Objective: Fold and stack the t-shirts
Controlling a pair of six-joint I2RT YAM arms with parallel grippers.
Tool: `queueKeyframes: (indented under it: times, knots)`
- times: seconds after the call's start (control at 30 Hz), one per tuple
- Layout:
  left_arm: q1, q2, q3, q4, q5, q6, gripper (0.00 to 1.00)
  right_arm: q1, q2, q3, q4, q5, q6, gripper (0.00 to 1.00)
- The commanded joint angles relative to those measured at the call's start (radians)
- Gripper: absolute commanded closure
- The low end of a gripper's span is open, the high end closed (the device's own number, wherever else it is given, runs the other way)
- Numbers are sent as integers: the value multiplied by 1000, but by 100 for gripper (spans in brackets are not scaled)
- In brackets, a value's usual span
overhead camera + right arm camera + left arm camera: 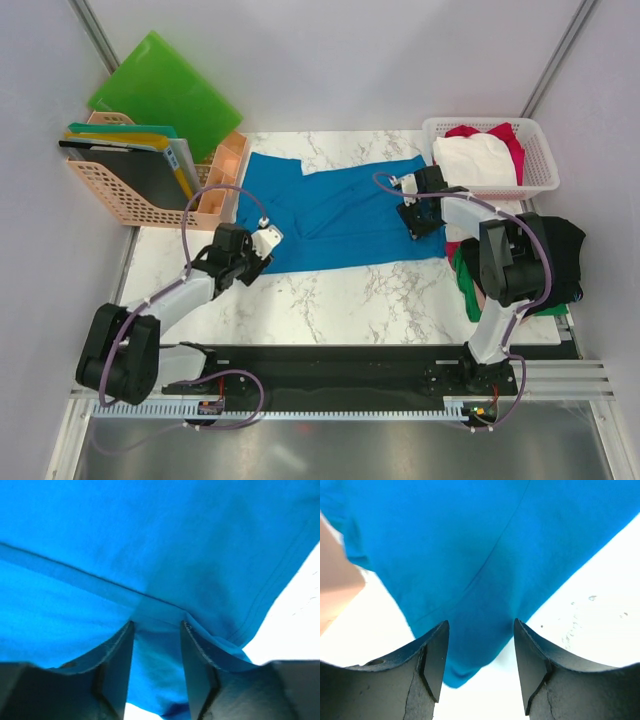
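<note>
A bright blue t-shirt (340, 215) lies spread flat across the back half of the marble table. My left gripper (262, 250) hovers at its near left corner. In the left wrist view the left gripper (480, 623) stands open, with the blue t-shirt's (485, 555) corner tip lying loose on the table between the jaws. My right gripper (415, 215) is at the shirt's right edge. In the right wrist view the right gripper (157, 624) has its jaws apart and pushed into the blue t-shirt (160, 540); a fold lies in the gap and both fingertips are uncovered.
A white lattice basket (530, 180) at the back right holds white and red shirts. A pile of black, green and red shirts (560, 260) sits by the right arm. An orange rack (130, 200) with folders, a green folder (165, 95) and a small orange bin (225, 175) stand at the left.
</note>
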State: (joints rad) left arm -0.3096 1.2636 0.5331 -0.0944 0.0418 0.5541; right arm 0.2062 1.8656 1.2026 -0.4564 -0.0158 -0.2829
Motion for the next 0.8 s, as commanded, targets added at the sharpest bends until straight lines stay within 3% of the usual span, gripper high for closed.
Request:
queueKeyframes:
  times: [0.0, 0.1, 0.3, 0.43, 0.5, 0.53, 0.57, 0.6, 0.77]
  knots:
    - [1, -127, 7, -40, 65, 20, 38, -2, -28, -31, -80, -98, -13, 48]
    - [1, -249, 5, -74, 101, 24, 37, 7, -111, -26, -120, -113, -10, 45]
    - [0, -407, 4, -146, 15, 55, 36, 9, -291, -6, -253, -163, -24, 43]
    - [1, -495, 14, -156, 6, -2, 35, 9, -445, -47, -297, -190, -52, 40]
    - [1, -481, 40, -174, 36, -55, 33, 10, -486, -107, -280, -199, -45, 32]
    - [0, -428, 76, -188, 77, -65, 26, 13, -512, -127, -272, -226, -41, 26]
    - [0, -396, 96, -224, 96, -71, 10, 18, -520, -146, -266, -236, -39, 15]
    - [-3, -321, 116, -237, 116, -63, 2, 28, -519, -167, -252, -230, -30, 2]
    - [-22, -159, 235, -246, 127, -34, 0, 44, -442, -131, -209, -119, -13, 2]
